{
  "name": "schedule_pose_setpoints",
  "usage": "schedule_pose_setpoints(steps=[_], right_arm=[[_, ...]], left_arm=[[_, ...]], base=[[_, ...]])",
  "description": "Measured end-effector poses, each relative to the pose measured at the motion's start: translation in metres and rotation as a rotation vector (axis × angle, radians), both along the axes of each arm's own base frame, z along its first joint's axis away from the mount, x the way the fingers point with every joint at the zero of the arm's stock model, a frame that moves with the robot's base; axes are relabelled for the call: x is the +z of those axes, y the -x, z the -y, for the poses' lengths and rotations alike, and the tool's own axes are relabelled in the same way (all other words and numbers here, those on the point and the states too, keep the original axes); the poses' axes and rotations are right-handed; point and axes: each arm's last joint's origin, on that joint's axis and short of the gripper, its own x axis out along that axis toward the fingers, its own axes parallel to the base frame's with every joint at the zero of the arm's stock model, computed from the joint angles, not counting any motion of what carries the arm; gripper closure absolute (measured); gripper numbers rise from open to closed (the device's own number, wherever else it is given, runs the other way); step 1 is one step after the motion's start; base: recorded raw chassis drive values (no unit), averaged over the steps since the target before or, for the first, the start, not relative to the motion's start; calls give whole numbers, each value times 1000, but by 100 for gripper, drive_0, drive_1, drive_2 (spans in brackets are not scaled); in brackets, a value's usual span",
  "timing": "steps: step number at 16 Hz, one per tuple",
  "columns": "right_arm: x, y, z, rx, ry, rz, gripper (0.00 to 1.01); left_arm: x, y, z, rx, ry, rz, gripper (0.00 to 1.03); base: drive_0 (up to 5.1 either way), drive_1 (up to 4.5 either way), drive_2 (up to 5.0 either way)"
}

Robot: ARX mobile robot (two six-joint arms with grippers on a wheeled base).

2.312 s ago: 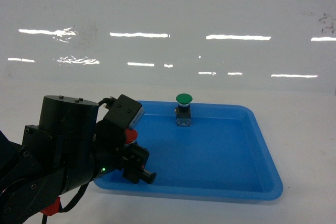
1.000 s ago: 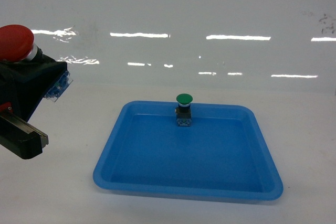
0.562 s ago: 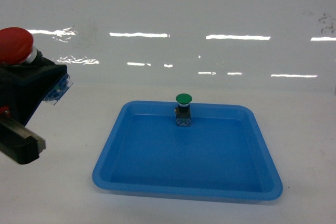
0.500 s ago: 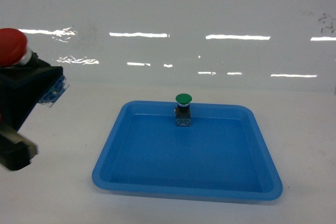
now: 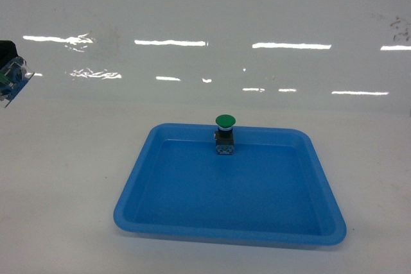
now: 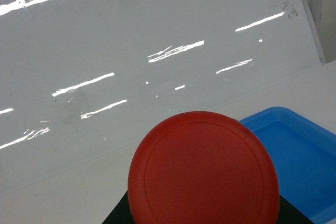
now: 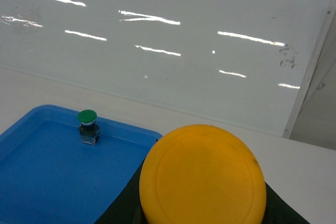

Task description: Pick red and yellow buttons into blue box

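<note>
A glossy white wall [image 5: 205,24] streaked with reflected ceiling lights rises behind a white worktop [image 5: 64,178]. On the worktop lies a shallow blue tray [image 5: 324,197], with a green-capped button [image 5: 225,134] standing upright near the middle of its far wall.

The red button [image 6: 203,178] fills the lower part of the left wrist view, cap toward the lens, seated on dark gripper parts; the left gripper [image 5: 9,76] appears clamped on the button's block, though the jaws themselves are hidden under the cap. The yellow button [image 7: 202,177] sits likewise in the right wrist view, so the right gripper, itself unseen, is judged closed on it. The blue box is this tray, seen in all three views.

Risks, as judgement: both buttons are carried high and off to the sides; a grip on a small smooth block could slip during the swing and drop the part onto the worktop. A release could be mistimed, or made wide of the tray. Each cap also masks its own wrist camera's view downward, hampering aim.

Views compared: the head view shows the whole tray and, at its far left edge, only a clear-and-black corner of the left gripper's load; no right arm appears. Only the wrist views reveal the cap colours. The right wrist view shows the green-capped button and the tray's right far corner; the left shows a tray corner alone.
</note>
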Motion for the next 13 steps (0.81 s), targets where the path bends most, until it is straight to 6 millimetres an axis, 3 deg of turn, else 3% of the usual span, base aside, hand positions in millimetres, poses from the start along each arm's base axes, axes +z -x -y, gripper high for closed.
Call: schedule_pose_setpoints(steps=[8, 13], right_arm=[[0, 0, 0, 0, 0, 0, 75], [0, 0, 0, 0, 0, -1, 75]], left_arm=[[0, 0, 0, 0, 0, 0, 79], [-1, 0, 0, 0, -1, -4, 79]], base=[[0, 0, 0], [7, -376, 390]])
